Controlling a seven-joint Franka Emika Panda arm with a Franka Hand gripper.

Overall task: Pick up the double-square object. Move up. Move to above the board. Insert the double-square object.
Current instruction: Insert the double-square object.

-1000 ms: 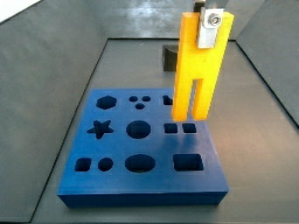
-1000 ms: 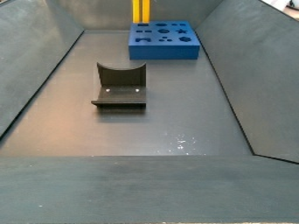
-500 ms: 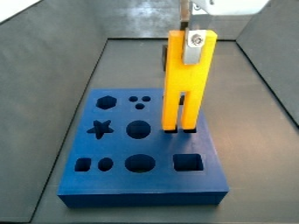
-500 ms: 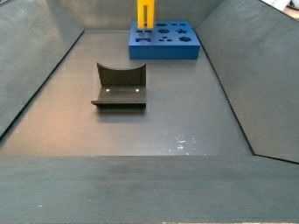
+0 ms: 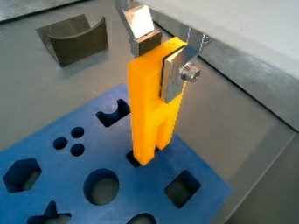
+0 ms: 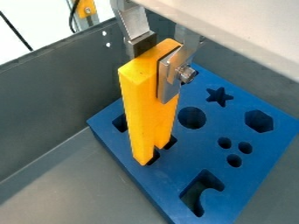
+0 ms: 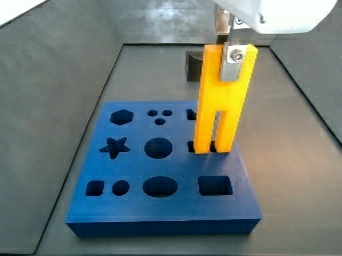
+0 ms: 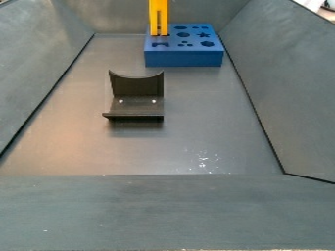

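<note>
The double-square object (image 7: pixel 214 100) is a tall yellow-orange bar standing upright on the blue board (image 7: pixel 134 205). Its two prongs are down beside, not in, the pair of small square holes at the board's right side. It shows in both wrist views (image 5: pixel 149 114) (image 6: pixel 146 114) and small at the far end of a side view (image 8: pixel 157 18). My gripper (image 7: pixel 230 50) is at the bar's top end, one silver finger (image 5: pixel 176 70) flat on its face, the other behind it, shut on the bar (image 6: pixel 155 61). The board also shows in other views (image 5: pixel 140 179) (image 6: pixel 163 179) (image 8: pixel 183 57).
The dark fixture (image 8: pixel 133 96) stands on the grey floor in the middle of the bin, away from the board, and shows behind the bar (image 7: pixel 195 65) and in a wrist view (image 5: pixel 68 39). Sloped grey walls enclose the floor. The board's cut-outs are unfilled.
The gripper has come down with the bar: a second ago its prongs hung above the board, now they are just beside the two square holes, not yet in, and the bar stands lower.
</note>
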